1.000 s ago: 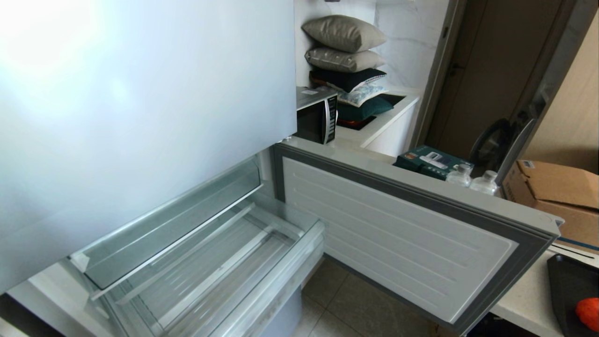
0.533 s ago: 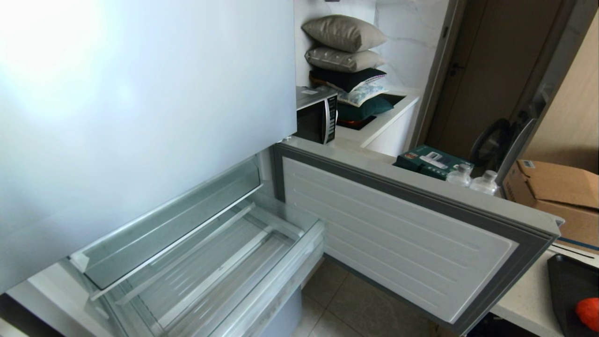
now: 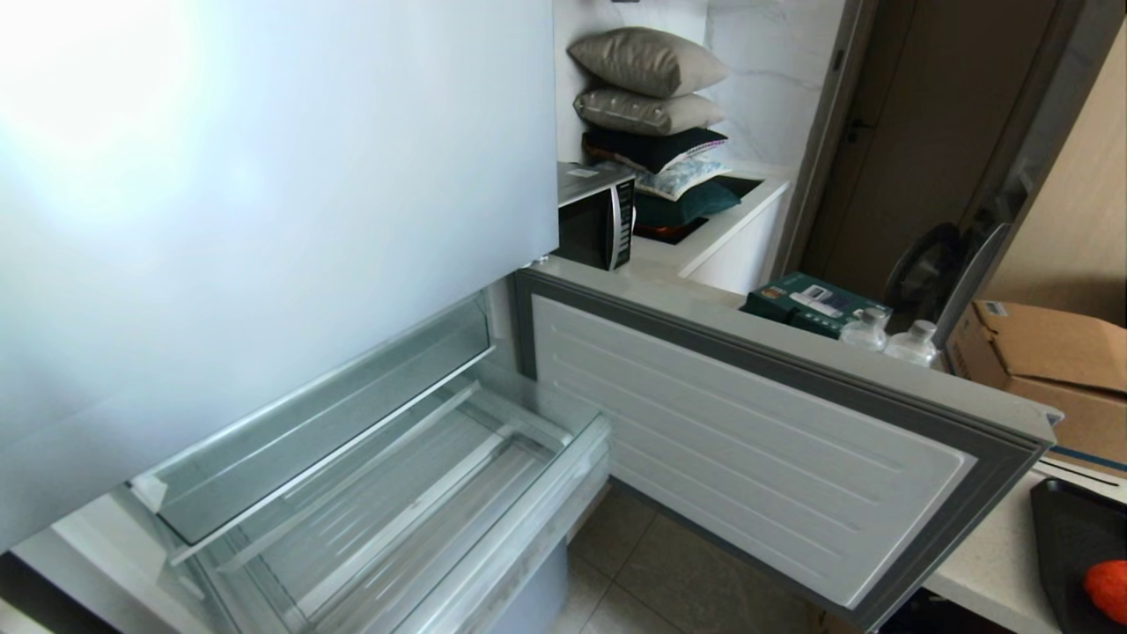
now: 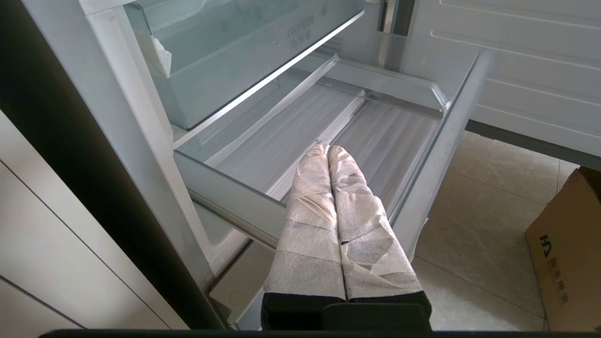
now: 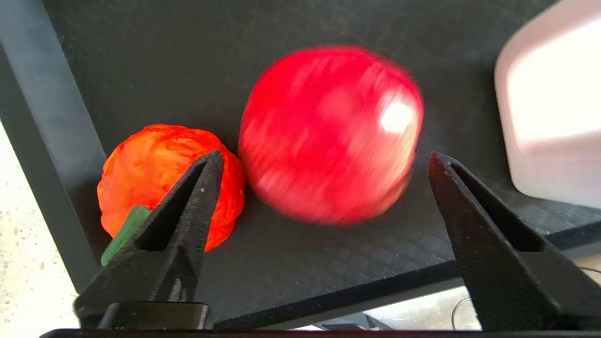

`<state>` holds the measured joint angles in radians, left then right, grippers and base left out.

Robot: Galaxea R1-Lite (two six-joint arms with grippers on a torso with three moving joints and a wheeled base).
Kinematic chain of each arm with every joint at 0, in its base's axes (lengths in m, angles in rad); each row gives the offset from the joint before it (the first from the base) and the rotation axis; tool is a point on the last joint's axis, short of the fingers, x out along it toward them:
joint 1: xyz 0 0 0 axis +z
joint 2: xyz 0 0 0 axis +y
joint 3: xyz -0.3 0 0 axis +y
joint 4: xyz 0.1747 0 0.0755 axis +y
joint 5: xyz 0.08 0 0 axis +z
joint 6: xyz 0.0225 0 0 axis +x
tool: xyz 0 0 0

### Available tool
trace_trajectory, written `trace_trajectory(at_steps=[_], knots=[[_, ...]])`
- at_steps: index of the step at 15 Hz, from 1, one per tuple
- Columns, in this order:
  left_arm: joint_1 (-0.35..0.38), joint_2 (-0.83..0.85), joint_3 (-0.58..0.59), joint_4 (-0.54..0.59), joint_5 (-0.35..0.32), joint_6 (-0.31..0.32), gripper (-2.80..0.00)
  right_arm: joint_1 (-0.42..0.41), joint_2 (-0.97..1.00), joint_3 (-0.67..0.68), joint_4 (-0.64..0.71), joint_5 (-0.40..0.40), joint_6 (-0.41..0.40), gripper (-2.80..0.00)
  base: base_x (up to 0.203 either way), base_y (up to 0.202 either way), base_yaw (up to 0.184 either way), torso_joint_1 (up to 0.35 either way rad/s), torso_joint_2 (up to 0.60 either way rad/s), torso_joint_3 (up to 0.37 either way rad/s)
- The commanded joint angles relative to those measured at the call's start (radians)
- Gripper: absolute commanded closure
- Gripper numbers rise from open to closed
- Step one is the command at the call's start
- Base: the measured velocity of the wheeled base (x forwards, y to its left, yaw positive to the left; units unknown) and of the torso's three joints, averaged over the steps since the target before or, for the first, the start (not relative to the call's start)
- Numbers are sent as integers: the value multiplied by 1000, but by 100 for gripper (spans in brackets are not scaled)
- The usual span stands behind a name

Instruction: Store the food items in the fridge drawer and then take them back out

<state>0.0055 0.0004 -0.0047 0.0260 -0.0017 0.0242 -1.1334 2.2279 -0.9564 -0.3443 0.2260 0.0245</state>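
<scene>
Head camera looked forward and down from above, at moderate range, onto pulled-out fridge drawer (image 3: 414, 519), open door panel (image 3: 748, 458) and, at far right edge, corner of black tray (image 3: 1061, 546) on bench (image 3: 990, 563).
Left wrist camera sat low and close, facing along left pincer (image 4: 328, 149) into same drawer (image 4: 441, 145); shared with head view.
Right wrist camera hung very close above same tray (image 5: 188, 56), facing down between right pincer (image 5: 324, 162) tips at apple (image 5: 331, 134) and orange fruit (image 5: 145, 169); orange fruit (image 3: 1108, 588) also seen from head.

A home kitchen is showing: an open fridge (image 3: 264, 220), a microwave (image 3: 597, 216) sitting on a white counter (image 3: 731, 220) (cushions (image 3: 647, 62) piling behind), tiled floor (image 3: 651, 563).
</scene>
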Motion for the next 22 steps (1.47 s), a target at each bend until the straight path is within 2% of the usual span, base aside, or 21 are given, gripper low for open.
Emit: trace_trajectory(at_steps=[1, 6, 7, 13, 17, 19, 22], knots=[[1, 0, 0, 0, 0, 0, 0, 3, 3, -2, -2, 1, -3, -280, 0, 0, 0, 0, 0, 0], [1, 0, 0, 0, 0, 0, 0, 4, -112, 41, 2, 24, -2, -280, 0, 0, 0, 0, 0, 0], [1, 0, 0, 0, 0, 0, 0, 8, -163, 69, 2, 35, -3, 0, 0, 0, 0, 0, 0, 0], [1, 0, 0, 0, 0, 0, 0, 95, -560, 336, 2, 61, -2, 0, 0, 0, 0, 0, 0, 0], [1, 0, 0, 0, 0, 0, 0, 183, -1028, 611, 0, 63, -8, 0, 0, 0, 0, 0, 0, 0], [1, 0, 0, 0, 0, 0, 0, 265, -1293, 727, 3, 59, -12, 0, 0, 0, 0, 0, 0, 0], [1, 0, 0, 0, 0, 0, 0, 477, -1677, 848, 54, 54, -30, 0, 0, 0, 0, 0, 0, 0]])
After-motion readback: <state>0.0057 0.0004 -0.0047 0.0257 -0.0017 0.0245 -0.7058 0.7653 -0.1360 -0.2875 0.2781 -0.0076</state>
